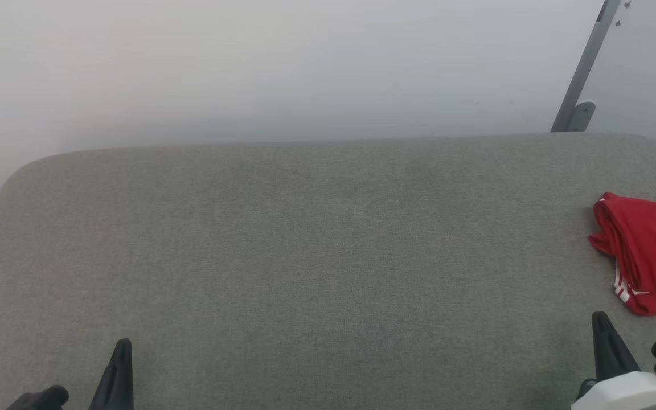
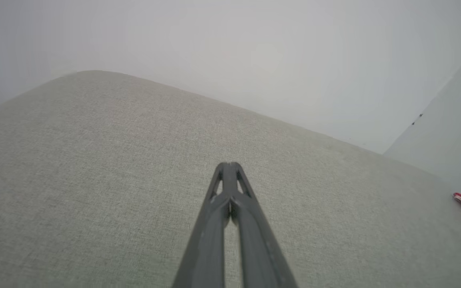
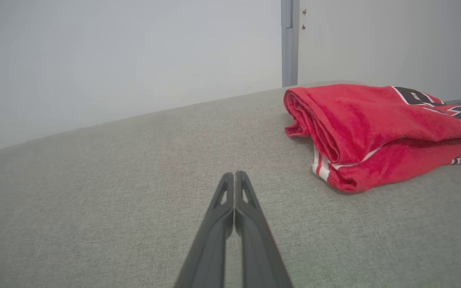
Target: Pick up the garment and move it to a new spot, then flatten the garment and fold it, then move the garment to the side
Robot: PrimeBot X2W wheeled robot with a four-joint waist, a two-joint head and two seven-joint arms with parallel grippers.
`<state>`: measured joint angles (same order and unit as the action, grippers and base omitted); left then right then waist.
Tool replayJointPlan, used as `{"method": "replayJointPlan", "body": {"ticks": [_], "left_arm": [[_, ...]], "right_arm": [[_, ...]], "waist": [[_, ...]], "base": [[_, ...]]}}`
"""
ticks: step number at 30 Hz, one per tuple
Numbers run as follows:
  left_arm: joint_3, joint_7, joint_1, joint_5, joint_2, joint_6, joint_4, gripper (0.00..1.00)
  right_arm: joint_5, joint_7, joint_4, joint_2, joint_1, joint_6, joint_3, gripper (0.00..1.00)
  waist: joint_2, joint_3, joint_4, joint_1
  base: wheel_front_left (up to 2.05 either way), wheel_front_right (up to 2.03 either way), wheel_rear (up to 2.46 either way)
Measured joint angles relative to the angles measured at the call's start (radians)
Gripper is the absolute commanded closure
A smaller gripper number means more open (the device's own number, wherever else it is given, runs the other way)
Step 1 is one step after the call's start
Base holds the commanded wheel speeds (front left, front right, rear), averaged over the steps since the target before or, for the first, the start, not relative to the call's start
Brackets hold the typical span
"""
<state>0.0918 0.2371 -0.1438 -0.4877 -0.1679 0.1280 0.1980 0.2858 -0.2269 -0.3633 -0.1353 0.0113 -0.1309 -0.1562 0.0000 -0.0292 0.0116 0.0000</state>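
The left gripper [image 2: 229, 165] has its two dark fingers pressed together tip to tip with nothing between them. In the left wrist view they rise from the bottom centre of the frame against bare grey cloth. The right gripper [image 3: 235, 174] stands the same way, fingers closed on each other and empty, at the bottom centre of the right wrist view. In the head view the left gripper shows in the lower left corner and the right one in the lower right corner, next to a white wrist housing [image 1: 627, 394] with a small green light.

Both grippers are at the near part of a wide padded surface [image 1: 305, 256] covered in grey-green woven cloth, its far corners rounded.

The garment [image 3: 374, 132] lies on this surface at the right edge of the head view, about mid-height, partly cut off by the frame. It is above the right gripper in the picture, near it but apart. It is a thick folded bundle of red cloth with its rounded fold facing left and white-striped trim at its lower left corner. In the right wrist view it sits at the upper right, with dark white-outlined letters on its top face at the far right. In the left wrist view a scrap of red and white shows at the right edge, well apart from the left gripper.

Beyond the surface is a pale wall [image 1: 305, 68]. A grey metal bar [image 1: 585, 62] leans across the upper right corner of the head view.
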Motion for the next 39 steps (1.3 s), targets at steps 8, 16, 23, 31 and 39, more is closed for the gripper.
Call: {"method": "replayJointPlan", "body": {"ticks": [8, 16, 23, 31, 39], "left_arm": [[0.002, -0.039, 0.013, -0.124, 0.015, 0.000, 0.004, 1.00], [0.004, -0.072, 0.040, -0.232, 0.025, 0.000, 0.010, 1.00], [0.006, -0.103, 0.062, -0.326, 0.035, 0.000, 0.014, 1.00], [0.007, -0.131, 0.085, -0.418, 0.046, 0.000, 0.018, 1.00], [0.009, -0.156, 0.098, -0.500, 0.052, 0.000, 0.022, 1.00]], "right_arm": [[0.147, 0.034, 0.010, 0.007, -0.006, 0.000, 0.005, 1.00], [0.280, 0.068, 0.028, 0.015, -0.017, 0.000, 0.014, 1.00], [0.386, 0.095, 0.035, 0.022, -0.025, 0.000, 0.018, 1.00], [0.499, 0.123, 0.043, 0.031, -0.037, 0.000, 0.020, 1.00], [0.589, 0.148, 0.052, 0.037, -0.043, 0.000, 0.022, 1.00]], "waist": [[0.0000, 0.002, -0.001, 0.0000], [0.0000, 0.004, -0.001, 0.0000], [0.0000, 0.006, -0.002, 0.0000], [0.0000, 0.008, -0.003, 0.0000], [0.0000, 0.010, -0.004, 0.0000]], "base": [[0.00, 0.00, 0.00], [0.00, 0.00, 0.00], [0.00, 0.00, 0.00], [0.00, 0.00, 0.00], [0.00, 0.00, 0.00]]}}
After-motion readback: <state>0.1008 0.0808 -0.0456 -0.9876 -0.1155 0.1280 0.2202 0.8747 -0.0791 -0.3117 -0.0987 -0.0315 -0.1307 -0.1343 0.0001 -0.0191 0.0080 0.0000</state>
